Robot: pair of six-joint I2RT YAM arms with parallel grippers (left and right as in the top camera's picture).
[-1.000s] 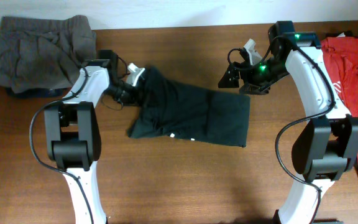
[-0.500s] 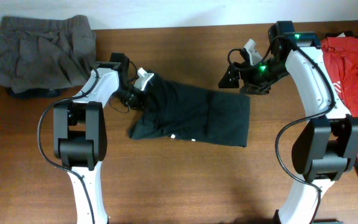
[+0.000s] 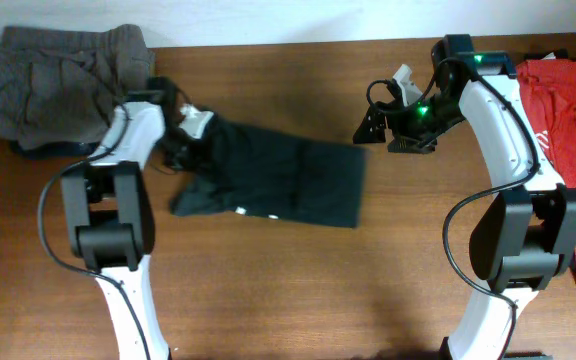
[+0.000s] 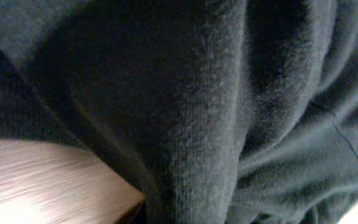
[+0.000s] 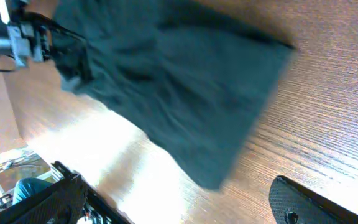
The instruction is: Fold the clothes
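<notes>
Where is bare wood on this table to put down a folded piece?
Free: front strip of the table between left arm and right arm, below the black T-shirt; back strip between grey garment and right arm. Crowded: left back corner, right edge under the red T-shirt.

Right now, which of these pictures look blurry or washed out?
Overhead: the black T-shirt is motion-smeared at its right edge. Left wrist: fabric fills the frame, too close to be sharp. Right wrist: shirt blurred, bright glare on the table.
</notes>
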